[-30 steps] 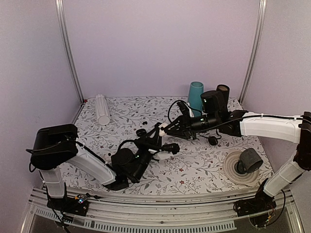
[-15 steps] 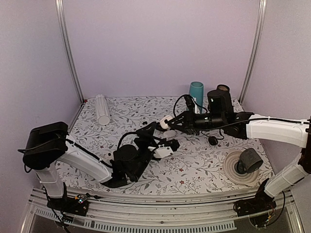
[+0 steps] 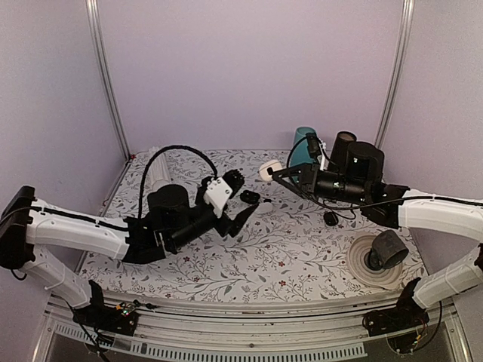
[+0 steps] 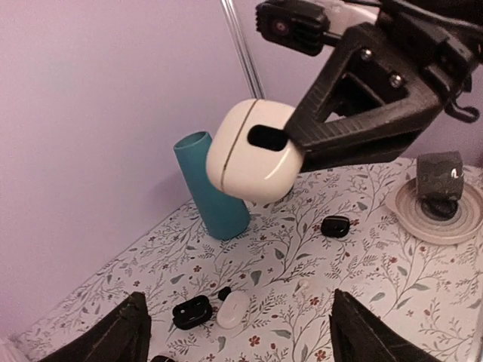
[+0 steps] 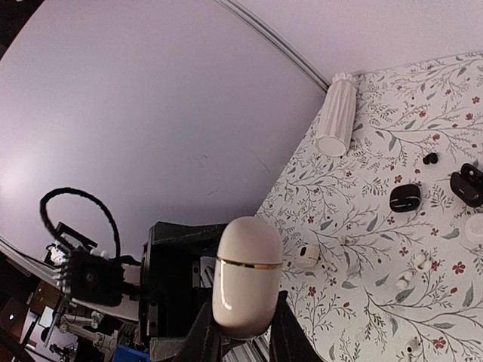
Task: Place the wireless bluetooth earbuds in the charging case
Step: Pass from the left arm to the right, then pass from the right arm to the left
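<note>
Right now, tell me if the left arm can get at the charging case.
Probably yes. The charging case hangs in the air, pinched by the right gripper, straight ahead of the left gripper, which is spread wide open. Nothing shows between them; only the right gripper's hold covers one side of the case.

Plain lilac walls (image 3: 241, 68), silver corner posts (image 3: 108, 90), floral-print tabletop (image 3: 294, 253), aluminium rail (image 3: 249, 320) at near edge

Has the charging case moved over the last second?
Yes. The charging case, clamped in the right pincer, shifted up the top view, now level with the white ribbed cylinder.
</note>
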